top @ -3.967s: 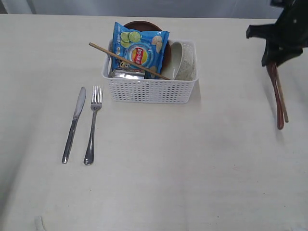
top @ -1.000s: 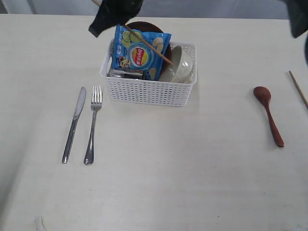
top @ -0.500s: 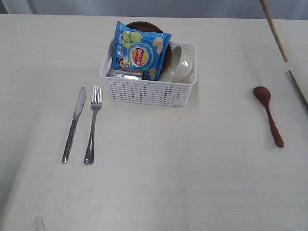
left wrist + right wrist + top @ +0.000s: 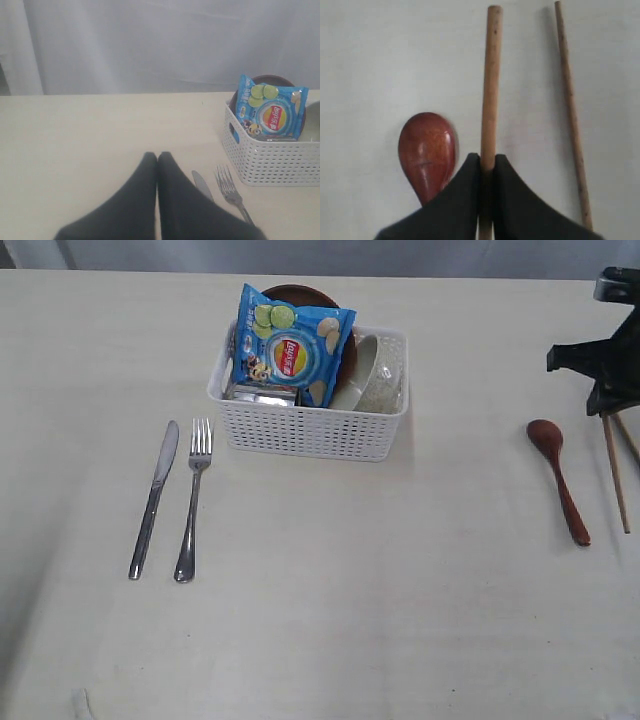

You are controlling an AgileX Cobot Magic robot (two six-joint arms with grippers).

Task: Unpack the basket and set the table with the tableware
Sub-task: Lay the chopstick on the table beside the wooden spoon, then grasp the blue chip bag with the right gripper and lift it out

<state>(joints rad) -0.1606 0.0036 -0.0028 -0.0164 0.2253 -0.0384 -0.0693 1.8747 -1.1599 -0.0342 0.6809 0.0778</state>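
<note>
White plastic basket, standing on the table. Inside it we see the brown plate on edge at the back, a blue chip bag leaning in front of the plate, the off-white bowl tilted at the right end, and the steel cup low at the left front. Left of the basket and apart from it, the knife and fork lie side by side. Well right of the basket lies the wooden spoon. Farther right, the right gripper is clamped on the held chopstick, and the second chopstick rests on the table just beyond. We find the left gripper closed, its fingertips touching with nothing between them.
</note>
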